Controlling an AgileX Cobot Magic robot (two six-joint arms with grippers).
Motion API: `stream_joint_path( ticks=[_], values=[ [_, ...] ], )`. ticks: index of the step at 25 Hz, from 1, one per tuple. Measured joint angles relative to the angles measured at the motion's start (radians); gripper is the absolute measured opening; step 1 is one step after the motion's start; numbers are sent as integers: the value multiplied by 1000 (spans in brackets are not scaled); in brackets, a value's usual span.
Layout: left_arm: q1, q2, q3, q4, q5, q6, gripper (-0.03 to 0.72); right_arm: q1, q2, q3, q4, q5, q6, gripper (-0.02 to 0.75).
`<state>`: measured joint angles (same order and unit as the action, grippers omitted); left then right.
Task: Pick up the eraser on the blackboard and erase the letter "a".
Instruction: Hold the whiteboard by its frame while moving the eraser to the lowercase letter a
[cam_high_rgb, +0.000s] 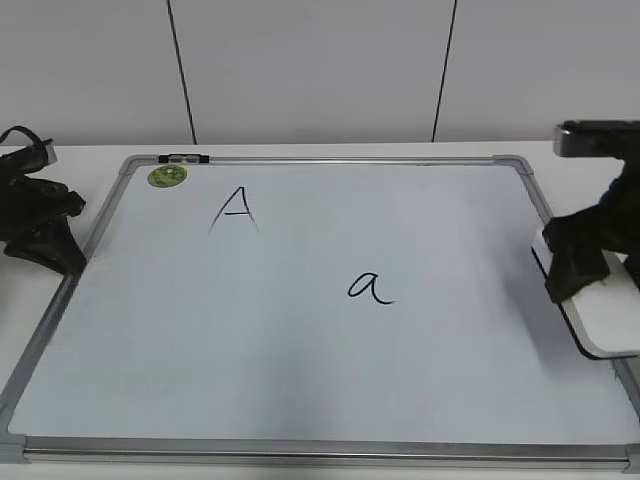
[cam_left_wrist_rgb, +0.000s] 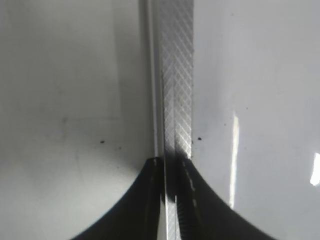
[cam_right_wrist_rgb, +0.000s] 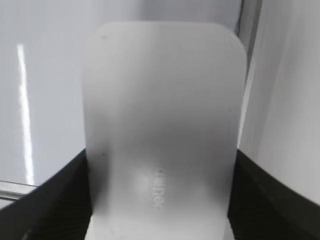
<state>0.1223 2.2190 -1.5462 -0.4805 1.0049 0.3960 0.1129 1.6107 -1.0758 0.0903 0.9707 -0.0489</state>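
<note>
The blackboard (cam_high_rgb: 300, 370) is a white board with a silver frame, lying flat on the table. The small letter "a" (cam_high_rgb: 370, 288) is written right of its middle. The white eraser (cam_high_rgb: 610, 315) is held up over the board's right edge, its dark underside showing along its left side. My right gripper (cam_high_rgb: 580, 265) has a finger on each long side of the eraser (cam_right_wrist_rgb: 160, 100), and the jaws (cam_right_wrist_rgb: 160, 165) touch it. My left gripper (cam_high_rgb: 60, 255) rests at the board's left edge, jaws (cam_left_wrist_rgb: 170, 162) nearly together over the frame (cam_left_wrist_rgb: 175, 75).
A capital "A" (cam_high_rgb: 236, 210) is written at the upper left of the board. A round green magnet (cam_high_rgb: 167, 176) sits in the top left corner beside a black clip (cam_high_rgb: 184, 159) on the frame. A white wall stands behind the table.
</note>
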Motion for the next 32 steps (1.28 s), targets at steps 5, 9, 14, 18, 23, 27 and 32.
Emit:
stream_joint_path(
  ticks=[5, 9, 14, 18, 23, 27, 32],
  values=[
    [0, 0, 0, 0, 2, 0, 60, 101, 34, -143, -6, 34, -4, 535],
    [0, 0, 0, 0, 2, 0, 60, 166, 157, -279, -9, 75, -7, 534],
    [0, 0, 0, 0, 2, 0, 60, 213, 335, -452, -27, 118, -34, 534],
    [0, 0, 0, -2, 2, 0, 60, 224, 458, -544, -29, 141, -57, 534],
    [0, 0, 0, -2, 2, 0, 60, 227, 552, -601, -31, 152, -70, 534],
    [0, 0, 0, -2, 2, 0, 60, 237, 596, -621, -27, 154, -72, 534],
    [0, 0, 0, -2, 2, 0, 60, 238, 619, -657, -22, 186, -72, 534]
  ],
)
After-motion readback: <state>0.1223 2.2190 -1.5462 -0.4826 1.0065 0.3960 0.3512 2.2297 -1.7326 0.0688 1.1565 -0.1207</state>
